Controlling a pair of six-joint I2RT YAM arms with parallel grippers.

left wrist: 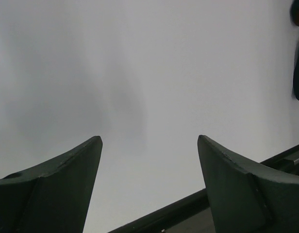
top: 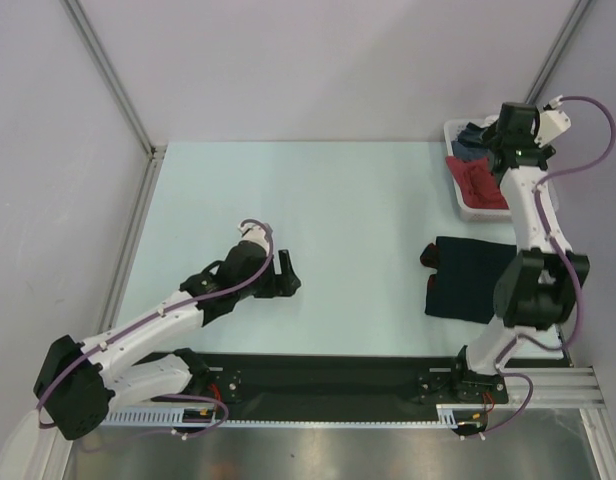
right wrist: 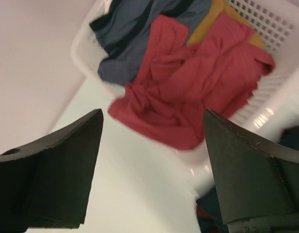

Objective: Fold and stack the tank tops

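The navy tank top [top: 468, 280] is matt cloth, the table [top: 318, 210] smooth, the basket [right wrist: 280, 26] glossy white plastic.

The basket [top: 456, 185] sits at the far right corner of the surface [top: 338, 200], holding a pile of clothes [top: 480, 180], part of it draped over its rim. The right hand [right wrist: 152, 121] hangs above the basket, and a folded tank top [top: 466, 280] lies flat just in front of it. The left hand [top: 287, 272] is well to the basket's left.

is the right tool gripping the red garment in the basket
No, the right tool hangs open above the red garment, which lies untouched in the white basket.
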